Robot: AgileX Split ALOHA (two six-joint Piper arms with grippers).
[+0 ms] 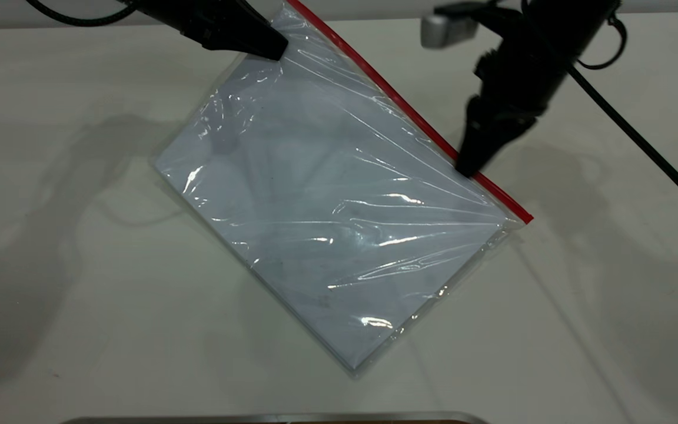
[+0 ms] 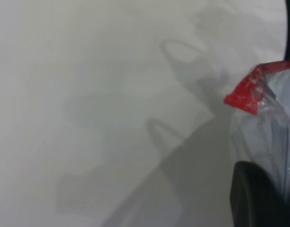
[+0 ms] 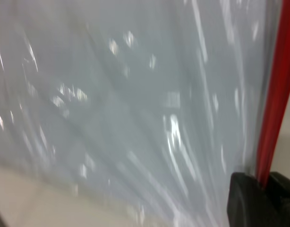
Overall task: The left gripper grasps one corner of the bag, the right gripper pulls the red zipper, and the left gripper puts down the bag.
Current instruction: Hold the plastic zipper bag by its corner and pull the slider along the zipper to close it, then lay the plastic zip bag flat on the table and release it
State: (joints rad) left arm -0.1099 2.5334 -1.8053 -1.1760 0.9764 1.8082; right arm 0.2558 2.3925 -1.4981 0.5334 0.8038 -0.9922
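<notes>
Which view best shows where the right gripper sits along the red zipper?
The exterior view: the right gripper meets the red zipper well along the bag, nearer its lower end. The right wrist view shows only fingertips around the strip; the left wrist view shows just the zipper's crumpled end.

The bag (image 1: 327, 218) is a clear pouch holding a pale sheet, wrinkled, raised at its far corner (image 1: 292, 15). The red zipper (image 1: 409, 112) runs along its far-right edge, diagonally toward the right.

One flat clear plastic bag (image 1: 339, 224) showing; one thin red zipper strip (image 1: 409, 109) running along its edge; two black tapered grippers: left (image 1: 277, 50), right (image 1: 468, 168).
</notes>
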